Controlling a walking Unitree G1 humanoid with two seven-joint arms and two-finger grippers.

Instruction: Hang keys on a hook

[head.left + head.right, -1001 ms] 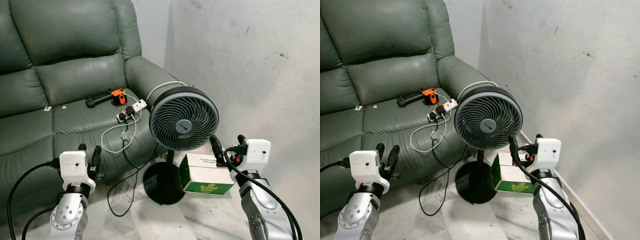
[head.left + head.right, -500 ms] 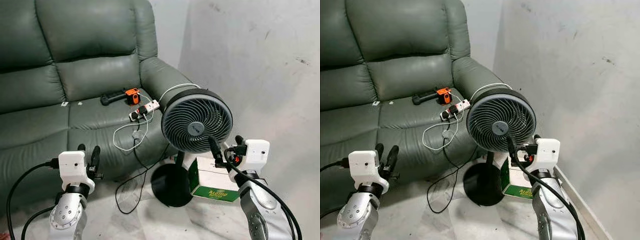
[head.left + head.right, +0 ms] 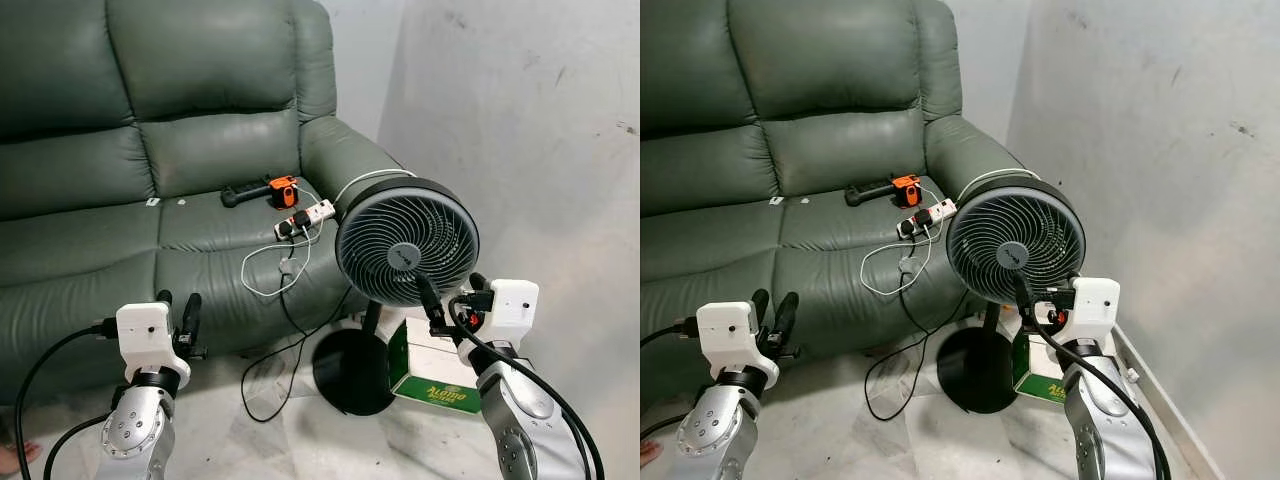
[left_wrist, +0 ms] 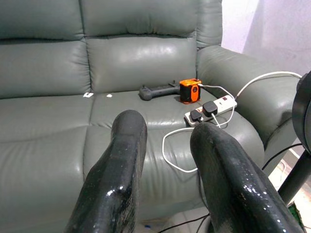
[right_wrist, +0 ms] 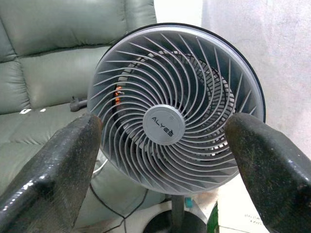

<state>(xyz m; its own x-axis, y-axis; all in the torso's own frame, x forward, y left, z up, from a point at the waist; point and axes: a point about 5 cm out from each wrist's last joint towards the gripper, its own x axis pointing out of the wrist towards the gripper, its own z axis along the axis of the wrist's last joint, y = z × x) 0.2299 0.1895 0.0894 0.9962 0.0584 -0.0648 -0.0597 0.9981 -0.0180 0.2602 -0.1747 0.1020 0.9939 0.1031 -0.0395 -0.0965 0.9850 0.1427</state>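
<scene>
Scene: a green sofa [image 3: 150, 190] fills the far side, with a grey wall [image 3: 540, 130] at the robot's right. The fan [image 3: 407, 248] is the landmark; every place below is given from it.
Fan: a round grilled head on a thin pole and a black disc base, standing on the floor just off the sofa's armrest.
Left gripper [image 3: 177, 320]: raised well to the left of the fan, in front of the sofa seat. Its two fingers [image 4: 121, 160] stand a narrow gap apart and grasp nothing.
Right gripper [image 3: 452, 300]: raised just in front of the fan, at the lower right of its grille. Its fingers [image 5: 63, 160] are spread wide with the fan head framed between them, and they carry nothing.
Keys: none can be made out anywhere around the fan, on the sofa or on the floor.
Hook: none can be made out on the wall beside the fan.
Sofa seat: behind and left of the fan lie a black handle-shaped device [image 3: 245, 191], an orange gadget [image 3: 284, 190] and a white power strip [image 3: 306, 217] with plugs in it.
Cables: a white cord [image 3: 275, 270] loops down from the strip, and a black cord [image 3: 285, 340] trails over the floor towards the fan's base.
Box: a white and green carton [image 3: 438, 375] sits on the floor just right of the fan's base.
Risk, fan: the right gripper is so near the grille that any step or swing forward would likely knock the fan over.
Risk, cords: walking past the fan could snag the floor cable and drag the strip off the seat.
Risk, task: with no keys or hook seen, a grasp here would probably close on the wrong thing.
</scene>
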